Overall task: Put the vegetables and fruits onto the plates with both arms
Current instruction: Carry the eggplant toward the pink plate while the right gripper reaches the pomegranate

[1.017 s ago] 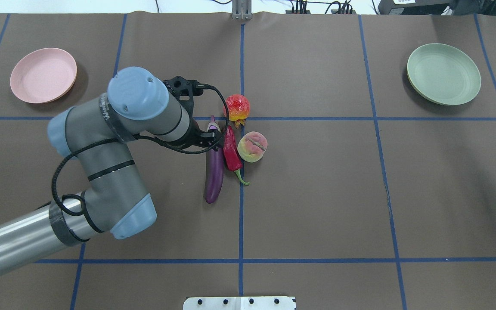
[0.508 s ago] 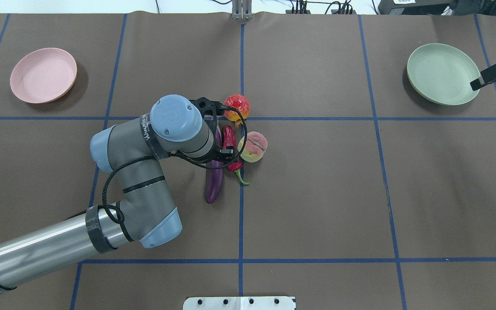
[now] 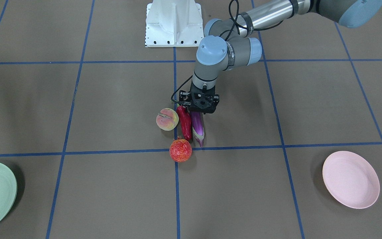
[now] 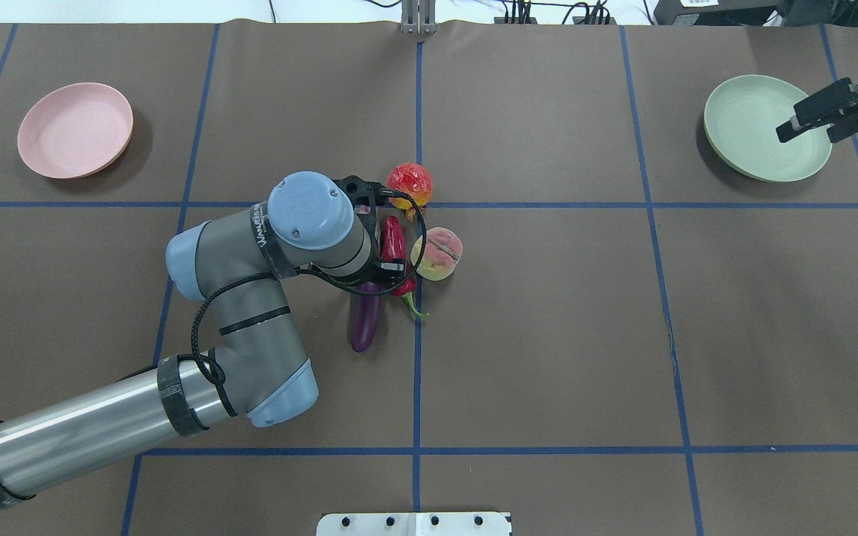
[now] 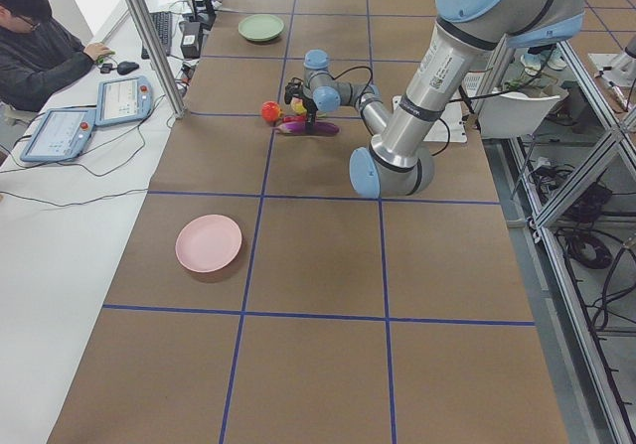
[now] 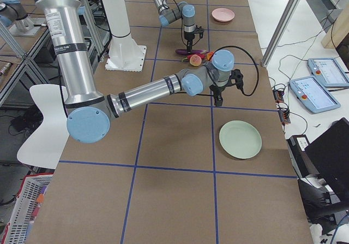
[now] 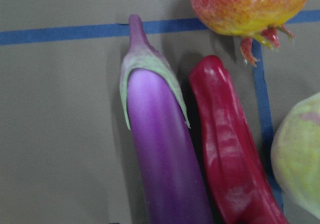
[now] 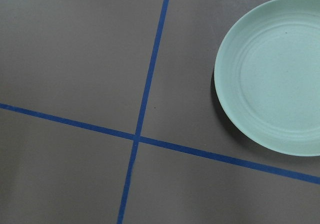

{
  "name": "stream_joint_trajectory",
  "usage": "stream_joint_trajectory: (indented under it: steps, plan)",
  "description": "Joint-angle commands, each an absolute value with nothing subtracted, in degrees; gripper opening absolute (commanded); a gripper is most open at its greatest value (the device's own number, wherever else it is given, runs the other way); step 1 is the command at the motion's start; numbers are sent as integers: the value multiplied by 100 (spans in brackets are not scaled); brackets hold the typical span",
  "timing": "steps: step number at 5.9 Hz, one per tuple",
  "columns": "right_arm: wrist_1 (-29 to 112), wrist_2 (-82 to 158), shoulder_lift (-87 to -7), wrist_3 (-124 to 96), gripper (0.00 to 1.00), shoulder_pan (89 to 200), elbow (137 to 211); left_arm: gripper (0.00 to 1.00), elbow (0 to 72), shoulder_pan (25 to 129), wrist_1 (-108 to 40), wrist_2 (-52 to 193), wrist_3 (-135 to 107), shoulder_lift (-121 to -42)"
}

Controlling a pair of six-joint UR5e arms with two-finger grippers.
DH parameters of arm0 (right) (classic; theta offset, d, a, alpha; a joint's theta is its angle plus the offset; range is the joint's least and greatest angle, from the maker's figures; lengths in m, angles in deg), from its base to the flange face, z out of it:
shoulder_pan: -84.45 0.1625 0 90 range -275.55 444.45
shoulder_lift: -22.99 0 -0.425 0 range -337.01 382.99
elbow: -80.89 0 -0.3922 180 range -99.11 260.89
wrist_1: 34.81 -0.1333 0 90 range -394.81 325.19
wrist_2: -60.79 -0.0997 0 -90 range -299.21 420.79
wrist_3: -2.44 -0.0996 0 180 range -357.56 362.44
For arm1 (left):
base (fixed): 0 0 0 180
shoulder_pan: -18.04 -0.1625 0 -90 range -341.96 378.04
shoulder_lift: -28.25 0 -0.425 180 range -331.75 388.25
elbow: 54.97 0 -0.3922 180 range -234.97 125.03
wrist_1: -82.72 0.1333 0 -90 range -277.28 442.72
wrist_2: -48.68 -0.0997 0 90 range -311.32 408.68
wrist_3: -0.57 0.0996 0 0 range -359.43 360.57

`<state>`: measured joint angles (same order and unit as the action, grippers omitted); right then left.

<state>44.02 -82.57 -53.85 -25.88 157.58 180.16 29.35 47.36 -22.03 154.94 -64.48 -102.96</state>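
Looking forward over a brown paper-covered worktop [image 4: 548, 335] crossed by blue tape lines [image 4: 416, 387]. Nearest, at the bottom edge, a white metal base block [image 4: 414, 523]. Coming in from the near left, the silver-grey tubular left arm [image 4: 101, 424] with light blue joint caps and a looped black cable, bent at the elbow and reaching to the worktop's centre.

At its tip, the black two-finger left gripper [image 3: 200, 103], pointing straight down and set low over the middle of a long glossy purple toy eggplant [image 4: 366, 324]. Fingers hidden beneath the wrist; cannot tell whether clenched, released or grasping. Eggplant lying flat along the near-far direction, green-capped stem at the far end.

Just beside it on the right, touching or nearly so, a shiny red toy chili [image 4: 394, 238], green stem pointing near. Right of the chili, a round pink-yellow toy peach [image 4: 437, 254]. Just beyond these three, on a blue line crossing, a mottled red round toy pomegranate [image 4: 410, 182]. All four foods resting on the worktop, well apart from both plates.

Farther back at the left, a pale pink round shallow plate [image 4: 75, 130]. Farther back at the right, a pale mint green round shallow plate [image 4: 749, 119], with the black right gripper [image 4: 807, 135] hanging above its right part, fingers released and spread, holding nothing.
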Motion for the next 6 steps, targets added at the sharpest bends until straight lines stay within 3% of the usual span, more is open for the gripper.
stream_joint_trajectory:
  steps: [1, 3, 6]
  plan:
    - [4394, -8273, -5172, -3129, 100, 15626, 18116, 0, 3054, 4766, -2196, 15511, -6465, -10279]
    - [4412, -8282, -5172, -3349, 100, 15573, 18239, 0, 3553, 4888, -1777, 15529, -6447, -10227]
    - [4421, -7514, -4217, -5289, 100, 14197, 18188, 0, 4355, 5782, -176, 15974, -5765, -10218]
